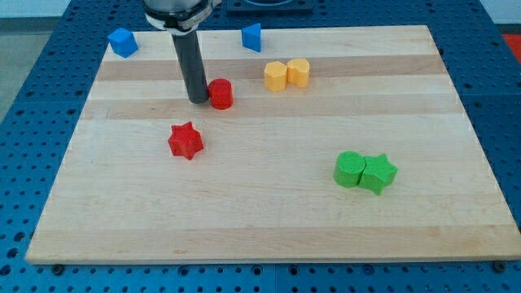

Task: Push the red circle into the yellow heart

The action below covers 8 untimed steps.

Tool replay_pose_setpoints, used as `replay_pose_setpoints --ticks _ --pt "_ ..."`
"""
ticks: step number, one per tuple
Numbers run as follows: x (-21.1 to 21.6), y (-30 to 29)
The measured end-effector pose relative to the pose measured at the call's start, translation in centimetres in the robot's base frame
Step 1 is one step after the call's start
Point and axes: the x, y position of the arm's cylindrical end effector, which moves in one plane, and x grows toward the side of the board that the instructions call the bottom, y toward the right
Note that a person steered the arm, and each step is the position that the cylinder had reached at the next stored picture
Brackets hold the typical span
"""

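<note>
The red circle (pixel 221 94) sits on the wooden board in the upper middle. My tip (pixel 198 99) stands right at its left side, touching or nearly touching it. The yellow heart (pixel 299 72) lies to the upper right of the red circle. It touches a yellow hexagon (pixel 276 76) on its left. The hexagon lies between the red circle and the heart.
A red star (pixel 186 140) lies below my tip. A green circle (pixel 350 169) and green star (pixel 378 172) touch at the lower right. A blue block (pixel 123 41) sits at the top left and a blue triangle (pixel 251 37) at the top edge.
</note>
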Motion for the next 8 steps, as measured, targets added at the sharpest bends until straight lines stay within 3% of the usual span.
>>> replay_pose_setpoints --ticks 2,5,6,8 --pt "0.8 4.9" --pt "1.7 17.2" --pt "0.3 18.8" --pt "0.4 13.3"
